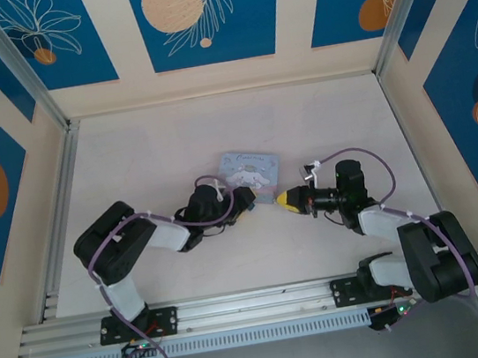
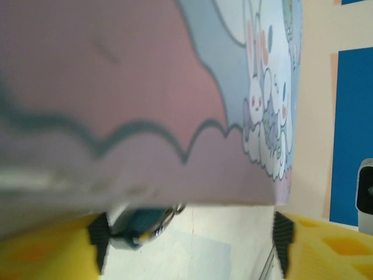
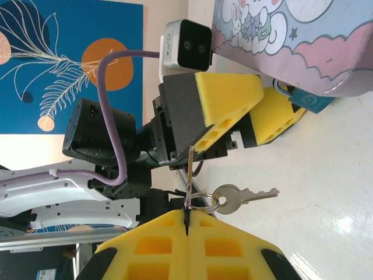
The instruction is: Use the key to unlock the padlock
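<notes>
Padlock [image 2: 143,224], small and dark blue, hangs at the edge of the cartoon tin [image 2: 175,87] on the table [image 1: 172,144], between the left pincer's [image 2: 189,245] parted fingers. Right of it, the right pincer [image 3: 187,217] is pressed together on the key [image 3: 245,195] at its ring, the key jutting sideways.

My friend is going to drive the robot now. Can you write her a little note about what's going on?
Left gripper: open, fingers either side of the padlock, not squeezing it.
Right gripper: shut on the key; a second key dangles from its ring.
The padlock sits at the edge of the cartoon tin.
Done: key is held, close to the padlock.
Left: push the key in, turn it, open the padlock.
</notes>
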`<state>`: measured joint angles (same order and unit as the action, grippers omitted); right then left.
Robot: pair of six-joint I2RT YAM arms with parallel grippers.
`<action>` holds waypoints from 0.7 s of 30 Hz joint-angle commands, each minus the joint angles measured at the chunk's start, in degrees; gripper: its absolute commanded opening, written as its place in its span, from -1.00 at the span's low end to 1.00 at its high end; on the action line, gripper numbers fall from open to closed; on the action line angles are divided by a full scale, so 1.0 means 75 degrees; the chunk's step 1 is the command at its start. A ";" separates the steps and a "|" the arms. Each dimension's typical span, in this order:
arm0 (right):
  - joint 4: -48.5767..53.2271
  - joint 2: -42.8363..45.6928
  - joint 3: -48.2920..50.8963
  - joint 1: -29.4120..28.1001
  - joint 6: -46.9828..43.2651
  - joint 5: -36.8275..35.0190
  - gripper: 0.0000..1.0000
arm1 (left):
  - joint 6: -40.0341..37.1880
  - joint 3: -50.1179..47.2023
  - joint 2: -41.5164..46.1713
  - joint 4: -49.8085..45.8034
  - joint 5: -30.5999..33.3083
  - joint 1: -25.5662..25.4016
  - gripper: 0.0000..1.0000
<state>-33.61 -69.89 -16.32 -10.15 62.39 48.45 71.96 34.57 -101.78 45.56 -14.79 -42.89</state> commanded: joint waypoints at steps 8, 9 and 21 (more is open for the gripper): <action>0.0790 0.0419 -0.0204 0.0100 -0.0574 0.0621 -1.00 | -0.1885 -0.0010 0.2747 -0.2938 -0.0455 0.0202 0.78; 0.0748 0.0422 -0.0232 0.0090 -0.0559 0.0651 -1.00 | -0.2141 0.0149 0.2905 -0.3180 -0.0556 0.0235 0.78; 0.0594 0.0341 -0.0883 -0.0347 -0.0364 0.0648 -1.00 | -0.2418 0.1707 0.1753 -0.2509 -0.2802 0.0560 0.41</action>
<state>-29.17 -67.48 -21.32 -11.84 59.75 52.40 53.91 45.25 -86.02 24.03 -30.04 -39.16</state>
